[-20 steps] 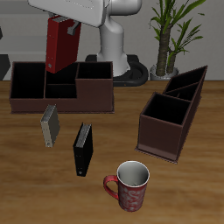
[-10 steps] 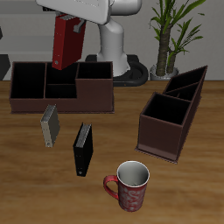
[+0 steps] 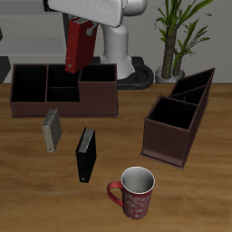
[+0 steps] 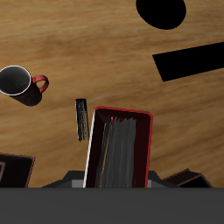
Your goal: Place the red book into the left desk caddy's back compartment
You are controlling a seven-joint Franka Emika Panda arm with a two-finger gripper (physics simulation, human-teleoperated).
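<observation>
Above the worktop's back edge: the red book (image 3: 79, 45) hangs upright in the air, over the long, wide left desk caddy (image 3: 63, 89) and well apart from the right one.
Jaws: the gripper (image 3: 83, 24) is closed on the book's upper end; the wrist view shows the book (image 4: 118, 147) filling the space between them, cover edges and pages seen end on.
Step in hand: carrying the book across, as I judge it; no placing has begun.
Doing it well: keep the book high enough to pass over the wide caddy's walls, bring it above the back compartment (image 3: 197, 91), turn it so its thin side runs with the compartment's walls, then lower it straight.
Risk: a thick book held by one end may swing or catch the high end wall; slow down before descent.
Tall section: the caddy's square front part (image 3: 169, 116) lies nearer the front edge; do not release there.
Worktop (image 3: 199, 199): wood-grained, bearing a grey book (image 3: 52, 130), a black book (image 3: 84, 153) and a red mug (image 3: 135, 192) towards the front edge.
Room: a potted plant (image 3: 178, 36) stands behind the back edge, beside the robot's base.
</observation>
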